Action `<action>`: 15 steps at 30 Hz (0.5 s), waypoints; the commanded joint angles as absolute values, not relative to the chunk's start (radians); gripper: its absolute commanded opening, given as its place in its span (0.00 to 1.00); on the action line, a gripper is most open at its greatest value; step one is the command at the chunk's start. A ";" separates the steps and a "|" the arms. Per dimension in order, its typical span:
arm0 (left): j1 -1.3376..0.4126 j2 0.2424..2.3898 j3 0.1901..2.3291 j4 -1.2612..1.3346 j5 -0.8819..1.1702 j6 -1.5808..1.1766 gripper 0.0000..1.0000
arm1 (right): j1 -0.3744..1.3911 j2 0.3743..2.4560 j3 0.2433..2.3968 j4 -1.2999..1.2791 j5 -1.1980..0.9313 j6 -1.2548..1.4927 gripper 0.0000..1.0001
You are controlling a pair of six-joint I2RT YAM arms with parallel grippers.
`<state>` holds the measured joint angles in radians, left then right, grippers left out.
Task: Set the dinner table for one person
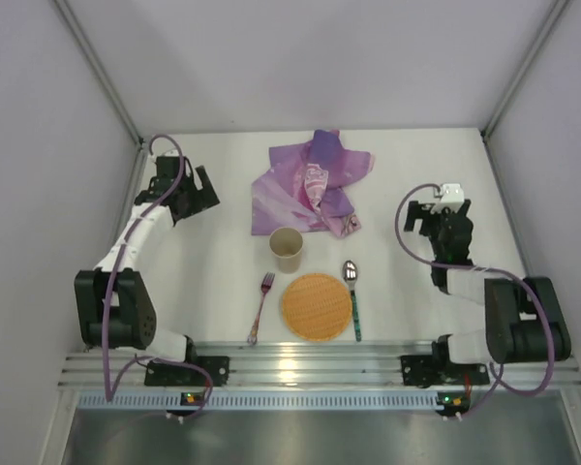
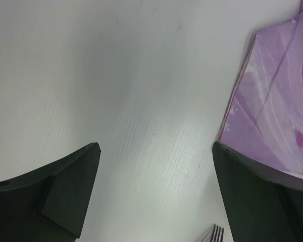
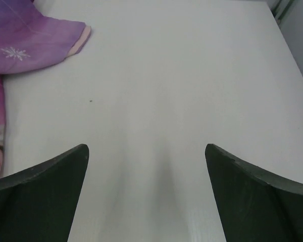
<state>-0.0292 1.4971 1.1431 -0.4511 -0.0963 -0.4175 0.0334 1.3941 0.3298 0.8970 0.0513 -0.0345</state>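
Observation:
On the white dinner table (image 1: 213, 252) an orange woven plate (image 1: 316, 305) lies near the front edge. A fork (image 1: 261, 306) with a pink handle lies to its left, and its tines show in the left wrist view (image 2: 216, 233). A spoon (image 1: 351, 295) with a green handle lies to the plate's right. A beige cup (image 1: 287, 248) stands upright behind the plate. My left gripper (image 1: 205, 189) is open and empty at the back left. My right gripper (image 1: 443, 218) is open and empty at the right.
A crumpled purple printed cloth (image 1: 312, 182) lies at the back middle, touching the cup's far side; it also shows in the left wrist view (image 2: 278, 106) and in the right wrist view (image 3: 25, 38). A ribbed aluminium rail (image 1: 310, 363) runs along the front edge.

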 commanded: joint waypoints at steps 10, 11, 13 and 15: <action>-0.037 1.408 1.172 -0.618 -0.005 -0.362 0.98 | 0.399 1.061 1.163 -0.280 0.167 0.077 1.00; -0.044 1.417 1.186 -0.612 -0.006 -0.361 0.99 | 0.388 1.071 1.183 -0.355 0.211 0.238 1.00; -0.072 1.463 1.231 -0.612 -0.005 -0.347 0.98 | 0.277 1.087 1.117 -0.483 0.073 0.541 1.00; -0.112 1.520 1.262 -0.618 -0.024 -0.336 0.99 | 0.213 1.120 1.050 -0.494 -0.187 0.557 0.99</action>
<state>-0.0643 1.4612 1.1851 -0.6147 -0.0242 -0.3683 0.2970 1.0367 1.1625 -0.0986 0.0433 0.2886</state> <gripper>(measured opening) 0.986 0.996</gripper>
